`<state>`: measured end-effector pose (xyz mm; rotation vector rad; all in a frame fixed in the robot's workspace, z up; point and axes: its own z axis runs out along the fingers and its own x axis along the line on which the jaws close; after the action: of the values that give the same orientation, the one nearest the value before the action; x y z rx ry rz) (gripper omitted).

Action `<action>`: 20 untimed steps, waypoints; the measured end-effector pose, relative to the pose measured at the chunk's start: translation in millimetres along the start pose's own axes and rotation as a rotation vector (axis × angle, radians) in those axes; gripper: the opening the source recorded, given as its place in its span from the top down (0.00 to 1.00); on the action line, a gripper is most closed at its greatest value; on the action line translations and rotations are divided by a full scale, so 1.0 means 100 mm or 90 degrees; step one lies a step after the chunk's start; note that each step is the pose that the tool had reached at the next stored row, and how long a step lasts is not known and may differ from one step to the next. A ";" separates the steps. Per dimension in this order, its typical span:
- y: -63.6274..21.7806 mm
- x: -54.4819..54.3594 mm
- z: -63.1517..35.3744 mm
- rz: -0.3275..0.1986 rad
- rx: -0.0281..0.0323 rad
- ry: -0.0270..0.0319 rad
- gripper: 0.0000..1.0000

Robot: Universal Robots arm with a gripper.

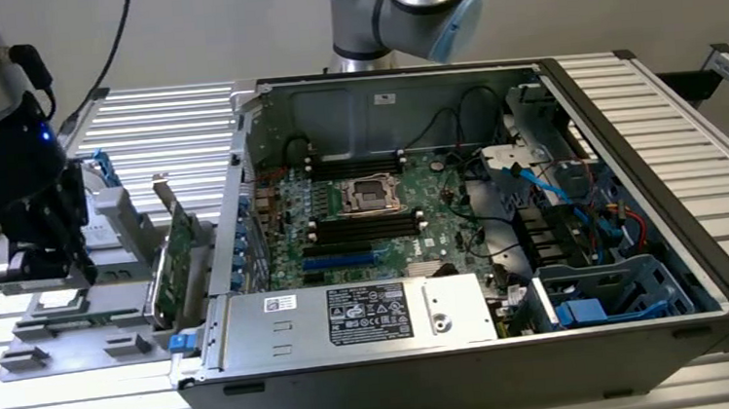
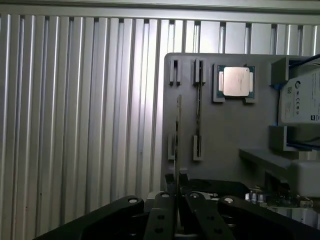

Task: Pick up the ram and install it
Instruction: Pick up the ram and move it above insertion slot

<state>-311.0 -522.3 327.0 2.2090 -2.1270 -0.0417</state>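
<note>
One arm hangs its gripper point(image 1: 42, 272) over a grey holder tray point(image 1: 74, 325) at the exterior view's left, on the slatted desk point(image 1: 164, 132). The open computer case point(image 1: 617, 106) lies to the exterior view's right of the tray, its motherboard point(image 1: 365, 214) exposed.

From the wrist view, the gripper point(image 2: 176, 212) is clamped on the ram point(image 2: 178, 125), held edge-on over the tray point(image 2: 225, 130). Just beside it a second stick point(image 2: 198, 110) sits in its slot, with a processor point(image 2: 235, 81) and a hard drive point(image 2: 300, 102) beyond.
</note>
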 end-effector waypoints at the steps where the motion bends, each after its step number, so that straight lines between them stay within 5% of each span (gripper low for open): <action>1: -0.033 0.00 -0.033 0.000 -0.0016 0.0000 0.86; 8: -0.231 0.02 -0.291 -0.003 -0.0127 -0.0003 0.86; 12: -0.336 0.03 -0.428 -0.007 -0.0153 -0.0017 0.86; 20: -0.554 0.04 -0.519 -0.016 -0.0184 -0.0041 0.86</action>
<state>-251.9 -522.2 374.8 2.2231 -2.0878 -0.0807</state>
